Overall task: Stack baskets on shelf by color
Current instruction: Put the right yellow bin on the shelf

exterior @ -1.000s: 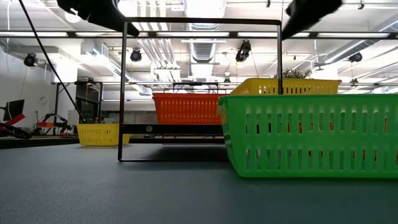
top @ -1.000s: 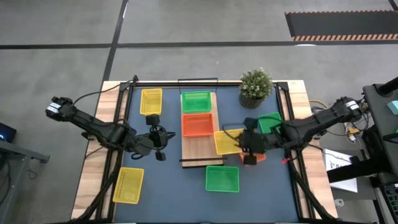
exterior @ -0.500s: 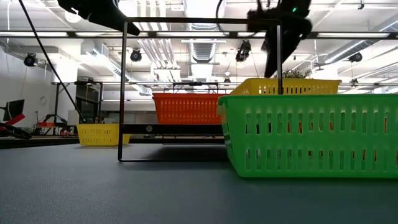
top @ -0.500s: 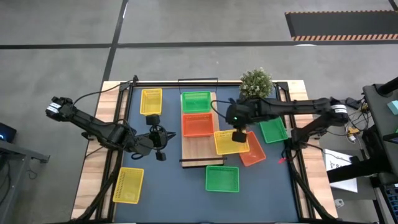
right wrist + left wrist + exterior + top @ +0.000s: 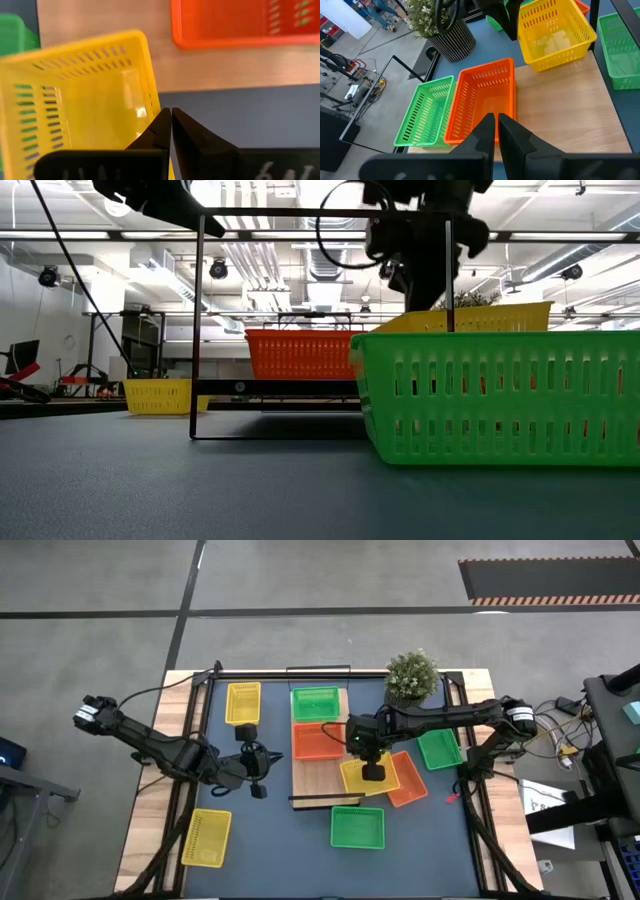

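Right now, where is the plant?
In the high view the plant stands at the table's far edge on the right side, just beyond the right arm and right of the green basket on the shelf.

No legible text in any view.
Checked baskets, shelf, counter, arms and the room behind: no label, brand, number or sign can be read. The striped floor marking in the high view carries no characters; marks on background equipment are too small to make out.
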You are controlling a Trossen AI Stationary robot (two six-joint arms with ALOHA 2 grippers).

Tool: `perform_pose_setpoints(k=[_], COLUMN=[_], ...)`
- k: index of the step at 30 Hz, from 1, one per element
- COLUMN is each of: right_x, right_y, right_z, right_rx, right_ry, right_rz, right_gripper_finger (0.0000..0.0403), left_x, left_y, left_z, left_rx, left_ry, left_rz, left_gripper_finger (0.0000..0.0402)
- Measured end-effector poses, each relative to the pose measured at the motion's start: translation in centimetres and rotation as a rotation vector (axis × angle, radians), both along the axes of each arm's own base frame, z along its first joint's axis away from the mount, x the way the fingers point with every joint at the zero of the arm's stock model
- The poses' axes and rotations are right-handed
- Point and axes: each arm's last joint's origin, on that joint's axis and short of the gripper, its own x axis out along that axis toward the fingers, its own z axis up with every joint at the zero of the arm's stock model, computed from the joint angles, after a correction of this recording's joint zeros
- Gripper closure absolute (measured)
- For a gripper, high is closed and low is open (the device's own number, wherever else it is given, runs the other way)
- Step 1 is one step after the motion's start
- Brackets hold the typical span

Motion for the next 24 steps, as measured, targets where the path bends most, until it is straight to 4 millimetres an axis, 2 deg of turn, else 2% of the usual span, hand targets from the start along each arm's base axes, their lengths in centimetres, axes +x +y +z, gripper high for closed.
perform_pose_setpoints(k=[3,6,9,12,15,18,21,24], right_x=[0.1,-0.6,-2.2,-4.4,-6.7,-8.3,-9.4,-9.6], right_y=[0.1,0.2,0.3,0.4,0.8,1.5,2.3,3.1], right_z=[1.0,2.9,4.4,4.8,4.9,4.1,2.8,1.1], right_rx=[-0.01,0.009,0.041,0.069,0.078,0.087,0.091,0.097], right_ry=[-0.02,-0.028,0.032,0.141,0.264,0.316,0.36,0.36], right_rz=[-0.027,-0.08,-0.169,-0.275,-0.369,-0.431,-0.466,-0.471], right_gripper_finger=[0.0394,0.0394,0.0394,0.0394,0.0394,0.0394,0.0394,0.0394], left_x=[0.0,0.0,0.0,0.0,0.0,0.0,0.0,0.0], left_y=[0.0,0.0,0.0,0.0,0.0,0.0,0.0,0.0], left_z=[0.0,0.0,-0.1,-0.1,-0.1,-0.1,-0.1,-0.1], left_rx=[0.0,0.0,0.002,-0.001,-0.002,-0.003,-0.003,-0.003], left_ry=[0.0,0.001,0.008,0.006,0.006,0.005,0.005,0.004], left_rz=[0.0,0.0,0.0,0.003,0.002,0.003,0.003,0.003], left_gripper_finger=[0.0395,0.0395,0.0395,0.0395,0.0395,0.0395,0.0395,0.0395])
